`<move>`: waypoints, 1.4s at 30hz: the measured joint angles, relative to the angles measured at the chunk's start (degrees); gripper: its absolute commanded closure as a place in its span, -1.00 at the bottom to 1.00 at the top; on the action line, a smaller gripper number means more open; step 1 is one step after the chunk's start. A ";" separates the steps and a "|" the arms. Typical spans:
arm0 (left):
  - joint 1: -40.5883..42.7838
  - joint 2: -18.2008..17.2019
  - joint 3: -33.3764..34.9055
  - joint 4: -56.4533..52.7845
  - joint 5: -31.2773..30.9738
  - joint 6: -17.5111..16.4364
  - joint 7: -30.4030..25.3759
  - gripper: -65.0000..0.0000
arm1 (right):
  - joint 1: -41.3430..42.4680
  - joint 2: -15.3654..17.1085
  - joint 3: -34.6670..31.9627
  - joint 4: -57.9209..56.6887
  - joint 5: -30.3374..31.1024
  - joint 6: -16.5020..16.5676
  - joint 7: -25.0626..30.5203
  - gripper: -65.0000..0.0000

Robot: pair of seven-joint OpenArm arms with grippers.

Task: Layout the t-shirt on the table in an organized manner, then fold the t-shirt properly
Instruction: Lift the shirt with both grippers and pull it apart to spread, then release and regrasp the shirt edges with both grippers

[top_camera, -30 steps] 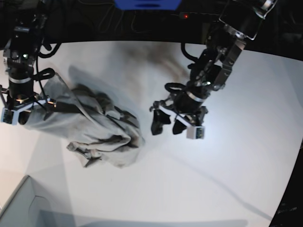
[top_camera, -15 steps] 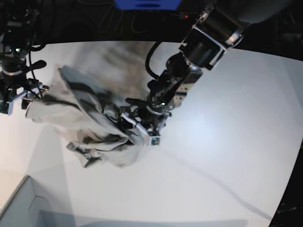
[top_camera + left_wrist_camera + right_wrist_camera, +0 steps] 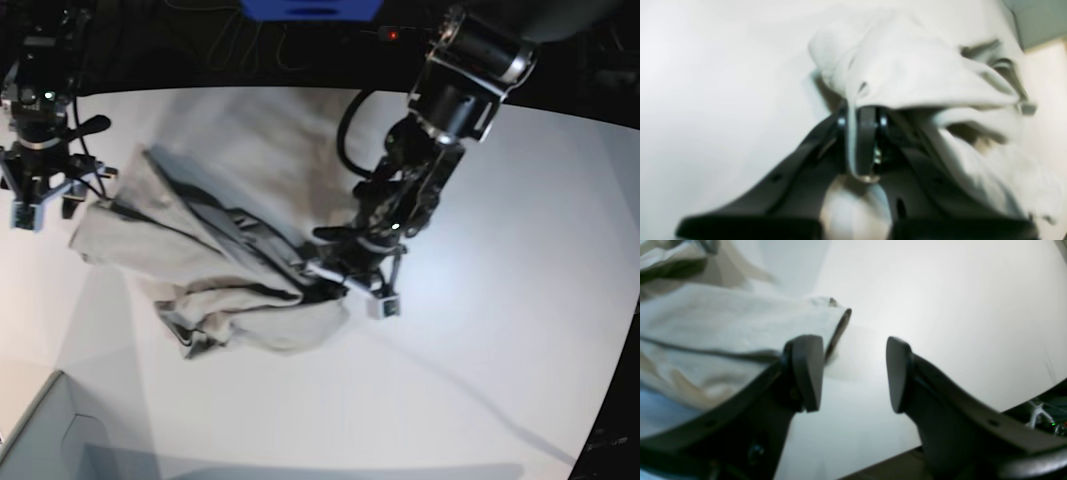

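Left tool [image 3: 860,133] pinches a thin t-shirt [image 3: 200,260] fold, right tool [image 3: 853,373] spread empty above the counter [image 3: 500,330]; fold may slip.

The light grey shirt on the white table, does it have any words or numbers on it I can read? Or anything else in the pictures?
None: no readable text in any view.
Light grey-beige crumpled cotton t-shirt: no print or label visible.
Plain white smooth table: bare, unmarked.
Left gripper, shut on a fold of the t-shirt: no lettering; view blurred.
Right gripper, open: no lettering.
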 measured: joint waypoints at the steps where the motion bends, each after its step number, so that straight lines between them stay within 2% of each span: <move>1: 2.64 -2.16 -0.48 4.24 0.02 0.76 0.59 1.00 | 0.04 -0.31 -1.99 0.02 0.46 0.00 0.13 0.05; 4: 10.10 -7.85 -1.70 16.09 -0.07 0.94 1.05 1.00 | 0.31 -0.52 -7.74 0.07 0.59 0.00 0.17 0.04; 6: 14.16 -10.21 -3.76 22.97 -0.15 0.31 0.76 1.00 | 0.09 -0.26 -11.63 0.11 0.39 0.00 0.39 0.03; 9: 20.39 -11.89 -8.90 29.66 -0.13 0.07 0.09 0.99 | 0.13 -0.09 -18.01 0.07 0.42 0.00 0.17 0.03; 12: 26.84 -12.22 -14.58 31.32 -0.15 -0.24 0.81 0.96 | 0.17 -0.04 -23.28 0.07 0.42 0.00 0.26 0.03; 14: 29.03 -12.52 -16.39 31.17 -0.13 0.20 1.09 0.78 | 0.17 -0.04 -26.23 0.07 0.46 0.00 0.17 0.03; 18: 29.29 -12.35 -16.70 32.15 0.00 0.13 0.72 0.08 | 0.50 -0.04 -29.14 -0.11 0.59 0.00 0.26 0.04; 21: 31.08 -12.09 -16.74 35.54 0.04 -0.11 0.42 -0.25 | 0.66 -0.02 -30.29 -0.22 0.44 0.00 0.26 0.04; 24: 34.56 -11.96 -17.90 38.34 0.02 -0.66 1.09 -0.26 | 0.66 0.13 -30.23 -0.33 0.39 0.00 0.11 0.03; 29: 37.09 -10.21 -28.06 39.15 0.02 0.02 0.22 -0.26 | 1.27 0.13 -30.23 -0.33 0.37 0.00 0.26 0.03; 32: 36.59 -8.81 -31.71 35.87 0.00 -0.50 0.42 -0.26 | 1.07 0.09 -30.25 -0.35 0.44 0.00 0.24 0.03; 35: 33.24 -8.74 -31.95 30.73 0.00 0.02 0.98 -0.26 | 1.16 0.15 -30.18 -0.37 0.39 0.00 0.28 0.03; 41: 24.44 -8.76 -31.52 19.61 0.00 -0.98 0.59 -0.26 | 1.14 0.13 -30.10 -0.37 0.42 0.00 0.09 0.03; 42: 23.23 -8.76 -31.04 17.90 -0.04 -0.26 0.48 -0.25 | 1.09 0.13 -29.92 -0.37 0.42 0.02 0.09 0.03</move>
